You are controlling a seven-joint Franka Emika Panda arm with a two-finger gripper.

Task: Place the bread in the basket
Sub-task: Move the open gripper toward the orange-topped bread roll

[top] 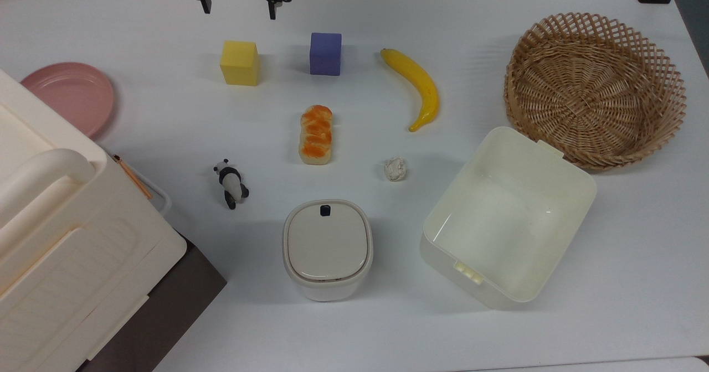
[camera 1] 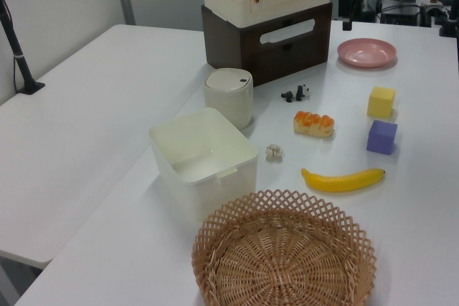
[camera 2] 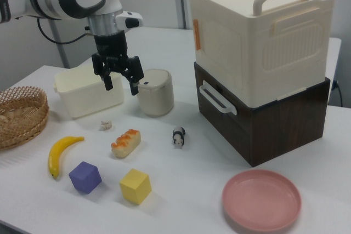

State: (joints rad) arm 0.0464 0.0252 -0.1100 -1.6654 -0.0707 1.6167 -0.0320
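A white table carried a scatter of toys and containers, and the robot's black two-finger gripper hung above it with its fingers spread wide and nothing between them. In the top view the gripper sat at the table's far edge, beyond a yellow cube and a purple cube. The bread — a small oblong toy loaf with pale cream sides and a glossy orange-brown segmented top — lay flat near the middle of the table, untouched, its long axis running toward the far edge, well apart from the gripper. A yellow banana lay toward the top view's right of it, and a small whitish paper ball sat nearer the front. The round wicker basket stood empty at the table's far corner on the top view's right, with an open cream plastic tub just beside it toward the front. The loaf looked light and probably squashy, like foam, though its shiny top could be slick — so a grip across the narrow width, pads on the matte cream sides at mid-length, seemed the safest hold, with gentle pressure to avoid crushing it.
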